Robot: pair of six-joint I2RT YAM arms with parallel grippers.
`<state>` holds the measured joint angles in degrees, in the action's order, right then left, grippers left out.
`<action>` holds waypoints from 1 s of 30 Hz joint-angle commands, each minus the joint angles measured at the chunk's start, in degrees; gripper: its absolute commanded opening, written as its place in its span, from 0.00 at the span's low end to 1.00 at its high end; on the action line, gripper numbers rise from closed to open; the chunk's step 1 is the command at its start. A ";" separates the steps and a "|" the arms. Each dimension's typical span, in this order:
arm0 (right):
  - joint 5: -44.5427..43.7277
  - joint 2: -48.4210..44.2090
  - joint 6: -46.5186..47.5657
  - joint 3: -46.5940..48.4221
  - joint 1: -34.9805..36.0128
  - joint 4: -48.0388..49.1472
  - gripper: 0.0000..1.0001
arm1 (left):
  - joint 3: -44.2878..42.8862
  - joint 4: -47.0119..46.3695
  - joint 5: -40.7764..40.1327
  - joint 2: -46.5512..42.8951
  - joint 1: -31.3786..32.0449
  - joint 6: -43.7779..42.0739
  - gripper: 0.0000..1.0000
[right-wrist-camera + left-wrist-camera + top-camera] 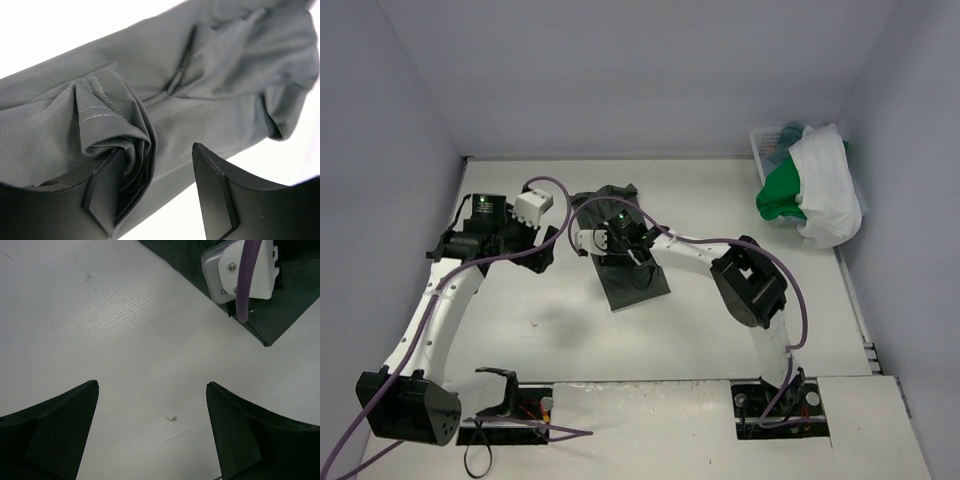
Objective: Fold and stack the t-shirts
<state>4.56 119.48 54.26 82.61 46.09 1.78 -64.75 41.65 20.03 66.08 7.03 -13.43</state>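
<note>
The dark grey-green t-shirt (638,285) lies partly folded in the middle of the table. My right gripper (620,237) hovers over its upper part. In the right wrist view the right gripper (155,192) is open, and a bunched fold of the shirt (210,95) presses against the inner face of its left finger (102,192). My left gripper (548,247) is open over bare table just left of the shirt. In the left wrist view the left gripper (152,412) holds nothing, and the shirt's edge (282,315) shows at top right. The white t-shirt (828,190), the bright green one (778,197) and the teal one (792,131) are heaped at the basket.
The white lattice basket (763,148) stands at the far right against the wall, with shirts hanging over it. The right wrist's white housing and purple cable (243,275) are close in front of the left gripper. Walls close off the left, back and right.
</note>
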 commanded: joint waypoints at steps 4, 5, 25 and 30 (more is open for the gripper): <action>-7.81 -5.22 -3.64 -0.17 -0.47 8.50 0.52 | -1.43 -2.45 2.64 -2.27 -0.96 1.04 0.83; -7.98 -5.66 -3.72 -0.17 -0.47 8.68 0.52 | -1.43 -2.36 2.90 -2.28 -1.05 1.13 0.83; -16.94 1.89 -5.56 8.44 -2.05 15.53 0.52 | -0.02 -2.54 5.02 -2.98 -1.93 1.48 0.83; -13.36 -2.04 -8.72 7.75 -1.96 8.17 0.51 | 0.06 -2.62 5.37 -2.98 -2.02 1.48 0.82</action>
<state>-9.98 121.80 48.42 88.71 44.21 11.53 -63.92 41.63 24.05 64.60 5.45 -12.75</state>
